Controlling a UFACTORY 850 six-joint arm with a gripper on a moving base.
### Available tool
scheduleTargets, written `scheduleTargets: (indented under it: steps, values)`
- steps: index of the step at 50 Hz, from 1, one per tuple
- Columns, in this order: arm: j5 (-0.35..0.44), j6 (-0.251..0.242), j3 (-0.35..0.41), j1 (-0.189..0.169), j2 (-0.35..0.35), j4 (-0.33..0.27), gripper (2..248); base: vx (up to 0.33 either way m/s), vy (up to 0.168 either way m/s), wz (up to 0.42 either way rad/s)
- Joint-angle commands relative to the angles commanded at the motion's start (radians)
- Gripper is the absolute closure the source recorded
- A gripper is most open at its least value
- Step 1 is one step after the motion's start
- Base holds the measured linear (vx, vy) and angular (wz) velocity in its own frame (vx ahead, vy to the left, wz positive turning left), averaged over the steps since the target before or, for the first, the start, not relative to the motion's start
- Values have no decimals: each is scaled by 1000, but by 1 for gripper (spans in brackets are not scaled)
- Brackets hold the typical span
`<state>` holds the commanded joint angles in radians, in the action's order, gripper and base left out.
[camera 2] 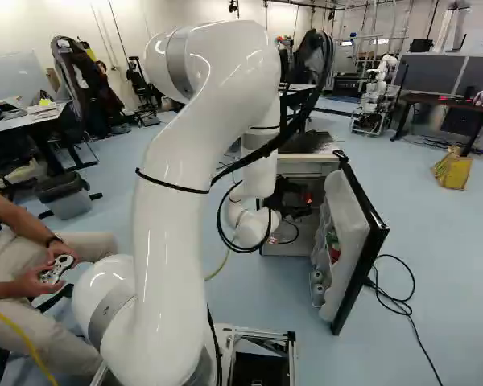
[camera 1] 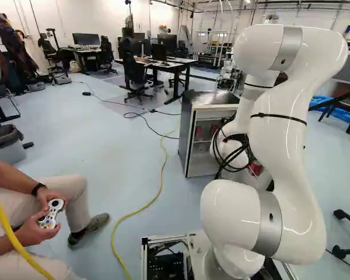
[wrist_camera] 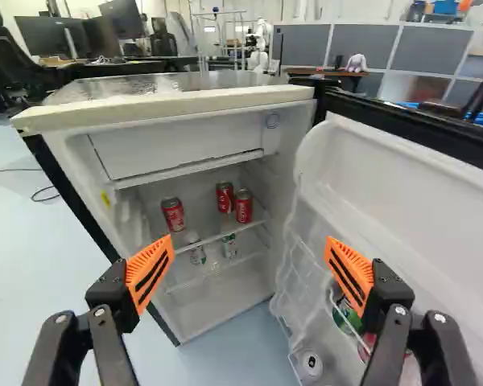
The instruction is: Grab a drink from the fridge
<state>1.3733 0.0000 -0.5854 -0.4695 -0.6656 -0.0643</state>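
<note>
We note the fridge (wrist_camera: 185,103) standing open on the floor ahead of our arm (camera 2: 165,217), its door (wrist_camera: 410,201) swung out to the side. In the right base view we find our gripper (camera 2: 292,199) in front of the open compartment, partly hidden by the forearm and cables.

From the wrist view, the gripper (wrist_camera: 249,243): jaws spread wide, orange pads (wrist_camera: 150,269) facing one another across a broad gap, nothing held. Beyond that gap lies the fridge's interior.

Drinks, as we count them: three red cans upright on the upper shelf. Two of them, the rear can (wrist_camera: 224,197) and its neighbour (wrist_camera: 244,206), are close together toward the door side; the third can (wrist_camera: 173,214) is set apart from them, away from the door. Below that shelf we make out a pale can (wrist_camera: 197,251) and a green-and-white can (wrist_camera: 229,245). In the door rack we see a green can (wrist_camera: 346,315) and a red can (wrist_camera: 368,347), both partly hidden by the gripper.

Surroundings: a yellow cable (camera 1: 163,169) snakes over the floor near the fridge in the left base view; another robot (camera 2: 378,88) stands well beyond it.
</note>
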Motion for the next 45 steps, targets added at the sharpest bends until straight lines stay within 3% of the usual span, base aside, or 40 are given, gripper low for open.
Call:
scheduleTargets:
  steps: [19,45]
  values:
    - [-23,0,-107,-34,-110,-182,3,0,0,0]
    - [-65,0,-190,-43,-216,-213,3,0,0,0]
